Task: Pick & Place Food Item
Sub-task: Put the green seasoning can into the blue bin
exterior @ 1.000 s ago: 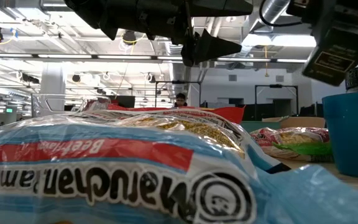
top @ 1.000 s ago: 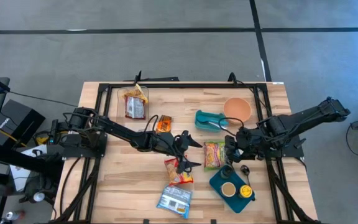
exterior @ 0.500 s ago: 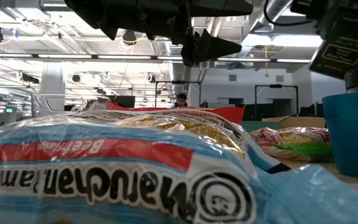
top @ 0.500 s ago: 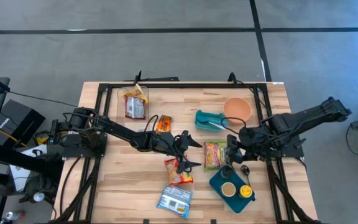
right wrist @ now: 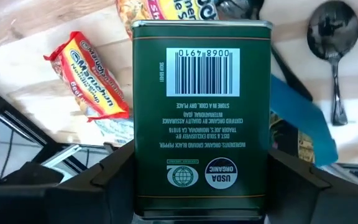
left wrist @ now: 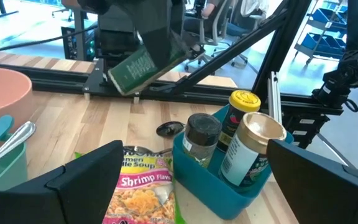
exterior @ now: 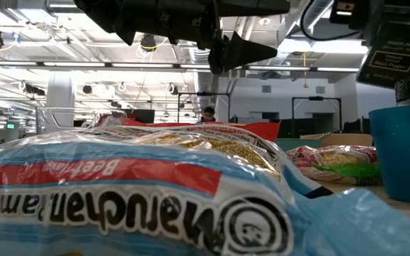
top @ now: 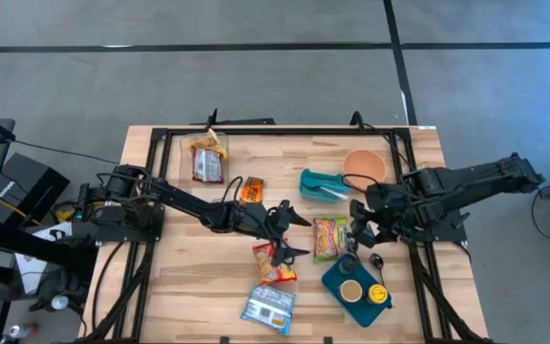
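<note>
Right gripper (top: 362, 225) is clamped on the flat sides of the dark green rectangular tin with the barcode label (right wrist: 202, 112); my right wrist view shows the tin filling the space between the fingers, long axis running straight out along them. It's carried off the wooden table (top: 189, 287), not resting on anything.

Key relation: in the high view the tin sits just toward the table's far edge from the teal plastic caddy (top: 332, 280), which is by the near-right corner and already holds a dark-lidded jar (left wrist: 202, 138), a gold-lidded jar (left wrist: 252, 148) and a yellow-capped bottle (left wrist: 242, 104). If the caddy is the target, I judge the move to be a short pull toward the near edge, then down. Free room in the caddy looks tight.

Left gripper (top: 285, 232) hangs mid-table with fingers spread wide, empty, above the orange ramen packet (top: 273, 264). The right arm is clearly nearer the caddy. The green shrimp noodle packet (top: 327, 236) lies between the two grippers.
</note>
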Controlling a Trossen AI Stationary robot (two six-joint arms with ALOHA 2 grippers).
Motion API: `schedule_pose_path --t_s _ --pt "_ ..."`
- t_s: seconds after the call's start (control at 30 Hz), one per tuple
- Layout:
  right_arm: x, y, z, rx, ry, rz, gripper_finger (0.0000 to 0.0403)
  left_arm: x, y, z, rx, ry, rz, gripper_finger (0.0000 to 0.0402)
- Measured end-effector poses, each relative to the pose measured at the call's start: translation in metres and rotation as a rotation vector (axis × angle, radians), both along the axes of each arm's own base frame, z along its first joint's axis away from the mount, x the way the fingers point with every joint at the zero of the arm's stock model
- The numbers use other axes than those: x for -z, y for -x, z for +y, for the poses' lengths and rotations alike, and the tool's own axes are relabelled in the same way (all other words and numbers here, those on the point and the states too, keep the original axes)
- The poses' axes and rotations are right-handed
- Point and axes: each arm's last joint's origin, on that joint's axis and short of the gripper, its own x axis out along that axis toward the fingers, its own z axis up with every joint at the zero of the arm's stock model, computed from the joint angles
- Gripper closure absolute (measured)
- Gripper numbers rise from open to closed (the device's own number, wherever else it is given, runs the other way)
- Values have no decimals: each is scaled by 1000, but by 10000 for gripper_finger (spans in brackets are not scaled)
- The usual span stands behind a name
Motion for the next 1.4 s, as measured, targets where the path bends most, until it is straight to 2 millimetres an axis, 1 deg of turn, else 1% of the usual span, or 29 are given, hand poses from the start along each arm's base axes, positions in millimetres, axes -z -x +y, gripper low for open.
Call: schedule_pose_path --t_s 0.17,0.33,0.63,1.07,1.2,1.4 --pt "0 -2 -9 -55 42 -41 138 -1 0 0 0 1 -7 11" --pt "0 -2 -15 -65 -7 -42 146 -1 0 0 0 1 -8 11" --pt "-5 -7 -27 -199 12 -188 148 -1 0 0 1 1 -8 11" --pt "-7 -6 -37 -227 -145 -224 148 -1 0 0 1 1 -8 11" --pt "-8 -6 -38 -231 -181 -230 148 4 1 0 1 -8 42 11" --pt "-8 -6 -37 -237 -217 -229 148 3 1 1 -1 -6 31 11"
